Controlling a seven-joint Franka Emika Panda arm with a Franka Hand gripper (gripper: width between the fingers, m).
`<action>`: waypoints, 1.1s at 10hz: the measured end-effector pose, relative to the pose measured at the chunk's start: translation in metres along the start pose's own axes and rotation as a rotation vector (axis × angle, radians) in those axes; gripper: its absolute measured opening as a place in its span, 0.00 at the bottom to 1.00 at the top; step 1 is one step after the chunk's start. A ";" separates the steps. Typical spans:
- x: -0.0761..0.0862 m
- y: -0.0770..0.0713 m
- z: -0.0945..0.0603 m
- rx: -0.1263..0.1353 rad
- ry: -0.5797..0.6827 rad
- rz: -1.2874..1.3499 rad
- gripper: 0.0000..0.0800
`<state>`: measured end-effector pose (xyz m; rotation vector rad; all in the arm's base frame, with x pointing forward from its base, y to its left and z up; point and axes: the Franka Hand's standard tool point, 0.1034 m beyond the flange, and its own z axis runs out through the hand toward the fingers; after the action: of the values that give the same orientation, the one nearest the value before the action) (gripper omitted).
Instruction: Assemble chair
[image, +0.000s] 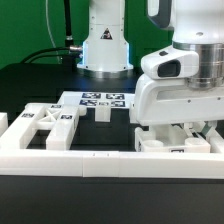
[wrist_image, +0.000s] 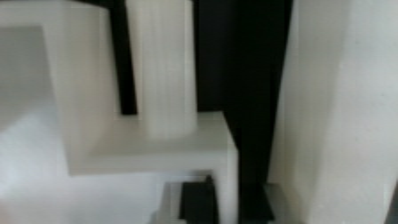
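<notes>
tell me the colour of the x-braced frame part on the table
White. The X-braced frame shows best in the exterior view, toward that view's left.

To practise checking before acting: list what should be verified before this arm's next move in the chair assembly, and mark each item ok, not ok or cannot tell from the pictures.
1. Gripper low over the chair parts on the exterior view's right: ok.
2. Jaws shut on a part: cannot tell, the hand hides them.
3. Wrist view sharp enough to judge alignment: not ok, blurred.
4. X-braced frame lying apart from the arm, on the exterior view's left: ok.
5. Small white part by the marker board, apart from the arm: ok.
</notes>
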<state>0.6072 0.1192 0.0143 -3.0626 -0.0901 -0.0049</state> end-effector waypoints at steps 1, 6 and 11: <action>0.000 0.001 0.000 -0.002 0.000 0.000 0.05; 0.004 0.022 -0.027 -0.021 0.007 0.017 0.75; -0.025 0.055 -0.064 -0.021 0.013 -0.035 0.81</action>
<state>0.5852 0.0582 0.0737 -3.0816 -0.1430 -0.0288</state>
